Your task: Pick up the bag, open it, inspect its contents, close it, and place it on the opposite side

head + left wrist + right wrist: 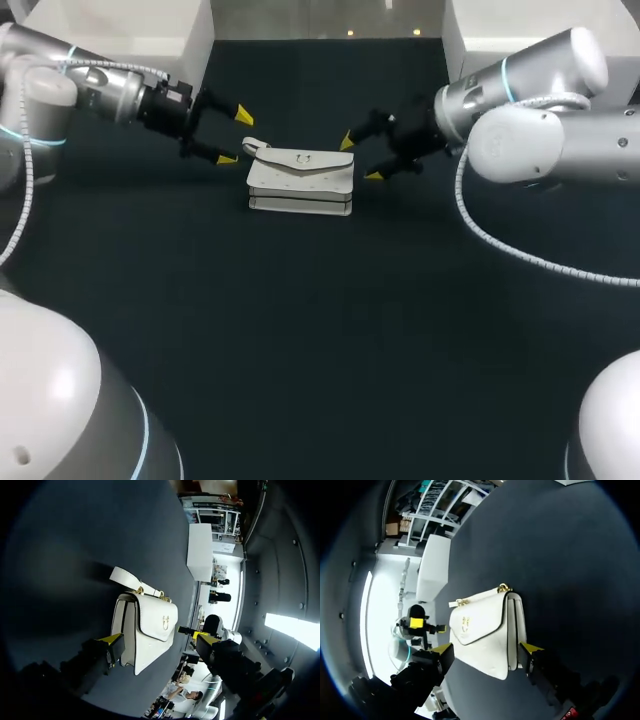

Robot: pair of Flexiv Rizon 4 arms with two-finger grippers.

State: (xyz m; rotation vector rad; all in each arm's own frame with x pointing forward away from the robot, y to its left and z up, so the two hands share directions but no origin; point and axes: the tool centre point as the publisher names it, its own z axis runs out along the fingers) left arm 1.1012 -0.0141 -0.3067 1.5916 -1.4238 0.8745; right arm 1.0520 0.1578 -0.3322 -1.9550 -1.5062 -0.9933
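The white bag (300, 180) is my landmark. It sits on the dark table (320, 340) with its flap down over the front and the small gold clasp (164, 622) showing on that flap. The white strap (131, 580) sticks out from the bag's end on my left arm's side, joined to the body by gold fittings. My left gripper (236, 138) is at that same end, its 2 yellow-tipped fingers spread wide and holding nothing. From my left wrist, that gripper (157, 639) has the near end of the bag between its fingers, 1 tip just beside the bag's back face and the other on the flap side. I cannot tell whether either tip touches the leather. My right gripper (361, 158) is at the bag's opposite end, also spread apart and empty. From my right wrist, this gripper (486, 648) straddles the bag (485, 630) in the same way, with 1 yellow tip to each side of the near end. The 2 grippers face each other with the bag between them.
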